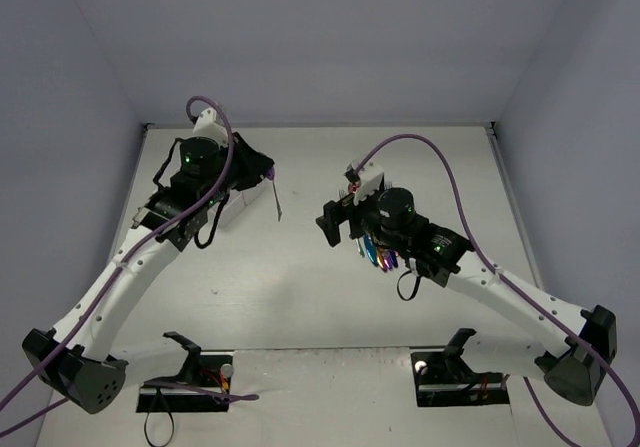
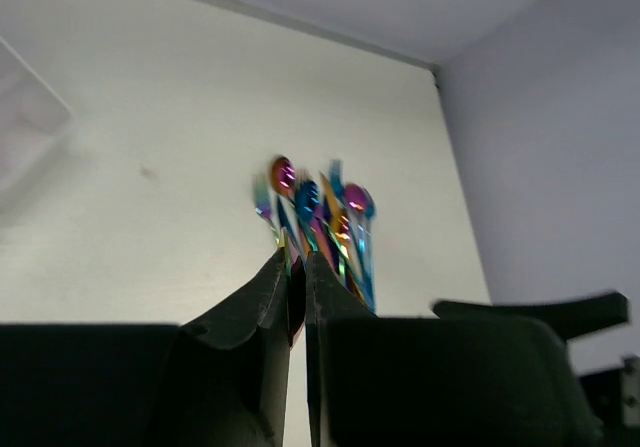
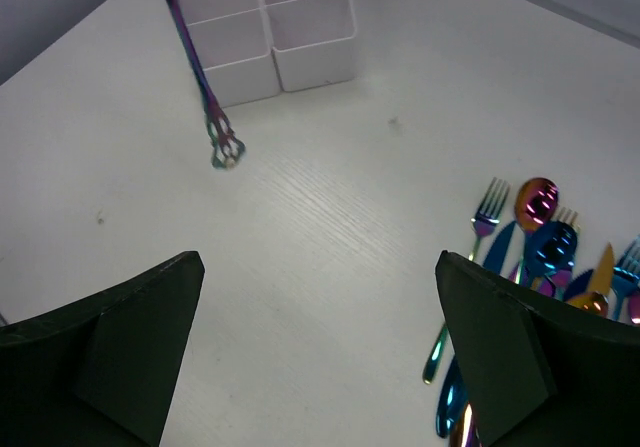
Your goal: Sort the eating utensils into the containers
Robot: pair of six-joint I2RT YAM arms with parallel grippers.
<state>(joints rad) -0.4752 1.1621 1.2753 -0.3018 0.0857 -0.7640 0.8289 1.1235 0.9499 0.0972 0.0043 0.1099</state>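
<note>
Left hand (image 2: 297, 267) is pinched shut on a thin utensil (image 3: 198, 67) that dangles below it, near the white divided box (image 3: 300, 27), seemingly for dropping in. Right hand (image 3: 315, 267) is spread wide and empty, with the utensil pile (image 3: 540, 237) beside it, probably its next pick.

1. Top view is getting soft, even light from above. The white table (image 1: 300, 297) is coming out bright, and the walls are leaning cool lilac-grey.
2. Shadows are barely showing there, just fuzzy smudges under the arms.
3. Left wrist view is looking mushy. The utensil pile (image 2: 320, 217) is smearing into colour streaks, the white box (image 2: 30, 117) is washing out at the left edge, and the left gripper (image 2: 297, 262) is crushing to flat black.
4. Right wrist view is looking sharper. Table grain is showing, the pile is throwing small glints, and the hanging utensil (image 3: 195, 67) is blurring near the top.
5. The right gripper (image 3: 318, 267) is sitting dark in the foreground.
</note>
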